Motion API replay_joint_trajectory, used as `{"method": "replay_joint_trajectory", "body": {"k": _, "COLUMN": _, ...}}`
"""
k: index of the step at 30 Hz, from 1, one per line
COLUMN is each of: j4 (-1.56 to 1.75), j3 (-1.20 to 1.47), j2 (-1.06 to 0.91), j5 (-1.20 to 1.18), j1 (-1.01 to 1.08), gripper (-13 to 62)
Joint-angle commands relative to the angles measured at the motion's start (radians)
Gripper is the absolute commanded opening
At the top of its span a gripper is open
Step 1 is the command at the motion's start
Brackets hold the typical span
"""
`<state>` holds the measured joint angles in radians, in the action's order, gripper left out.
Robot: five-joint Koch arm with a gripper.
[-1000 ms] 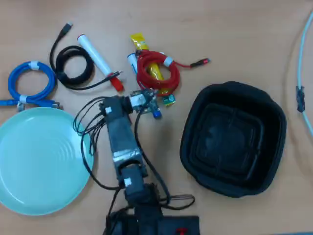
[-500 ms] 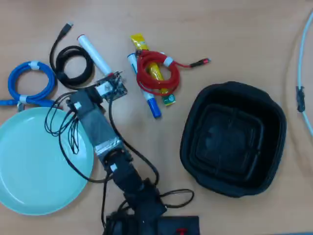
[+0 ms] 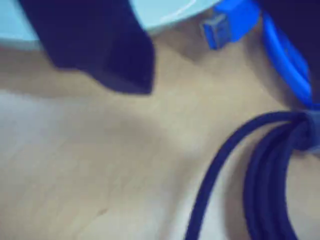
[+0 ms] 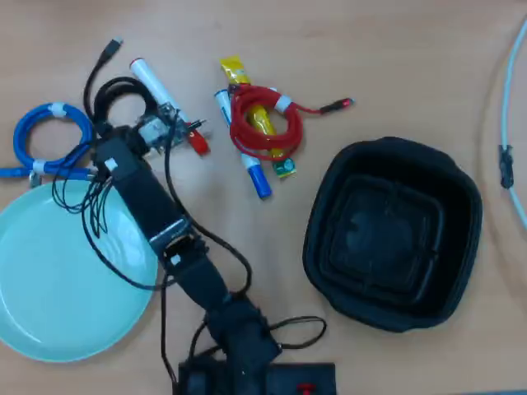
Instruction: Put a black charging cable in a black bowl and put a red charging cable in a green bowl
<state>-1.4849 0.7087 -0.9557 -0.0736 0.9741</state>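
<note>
Two cables waited; gripper (image 4: 148, 125) over black cable (image 4: 123, 89).
Black cable lay far left on the bench (image 4: 370, 49), beyond the green bowl (image 4: 49, 280); black bowl (image 4: 394, 234) stood right. Gripper state: part open. Best to centre over the coil's strands, clear of the blue cable (image 4: 51, 140), before pinching.

arm stretched up and left in overhead view, claw (image 4: 130, 136) part open
</note>
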Motion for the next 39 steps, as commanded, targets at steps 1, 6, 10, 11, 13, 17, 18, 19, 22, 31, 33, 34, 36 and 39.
{"method": "replay_joint_trajectory", "body": {"k": 1, "j4": -0.002, "j3": -0.130, "j2": 0.029, "j5": -0.021, "j1": -0.006, "gripper": 34.5}}
{"method": "replay_joint_trajectory", "body": {"k": 6, "j4": -0.002, "j3": -0.290, "j2": 0.146, "j5": -0.060, "j1": -0.003, "gripper": 34.3}}
{"method": "replay_joint_trajectory", "body": {"k": 10, "j4": -0.003, "j3": -0.376, "j2": 0.199, "j5": -0.095, "j1": 0.003, "gripper": 34.3}}
{"method": "replay_joint_trajectory", "body": {"k": 11, "j4": -0.003, "j3": -0.374, "j2": 0.207, "j5": -0.095, "j1": 0.006, "gripper": 34.3}}
{"method": "replay_joint_trajectory", "body": {"k": 13, "j4": -0.018, "j3": -0.367, "j2": 0.209, "j5": -0.092, "j1": 0.020, "gripper": 33.5}}
{"method": "replay_joint_trajectory", "body": {"k": 17, "j4": -0.120, "j3": -0.354, "j2": 0.207, "j5": -0.087, "j1": 0.095, "gripper": 33.4}}
{"method": "replay_joint_trajectory", "body": {"k": 18, "j4": -0.130, "j3": -0.354, "j2": 0.207, "j5": -0.087, "j1": 0.101, "gripper": 33.4}}
{"method": "replay_joint_trajectory", "body": {"k": 19, "j4": -0.132, "j3": -0.362, "j2": 0.206, "j5": -0.086, "j1": 0.101, "gripper": 33.4}}
{"method": "replay_joint_trajectory", "body": {"k": 22, "j4": -0.129, "j3": -0.370, "j2": 0.206, "j5": -0.072, "j1": 0.104, "gripper": 33.4}}
{"method": "replay_joint_trajectory", "body": {"k": 31, "j4": -0.101, "j3": -0.368, "j2": 0.210, "j5": -0.017, "j1": 0.086, "gripper": 33.4}}
{"method": "replay_joint_trajectory", "body": {"k": 33, "j4": -0.081, "j3": -0.371, "j2": 0.239, "j5": -0.014, "j1": 0.071, "gripper": 33.4}}
{"method": "replay_joint_trajectory", "body": {"k": 34, "j4": -0.063, "j3": -0.371, "j2": 0.252, "j5": -0.015, "j1": 0.057, "gripper": 33.4}}
{"method": "replay_joint_trajectory", "body": {"k": 36, "j4": -0.018, "j3": -0.370, "j2": 0.258, "j5": -0.018, "j1": 0.038, "gripper": 33.4}}
{"method": "replay_joint_trajectory", "body": {"k": 39, "j4": 0.031, "j3": -0.370, "j2": 0.261, "j5": -0.029, "j1": -0.002, "gripper": 33.7}}
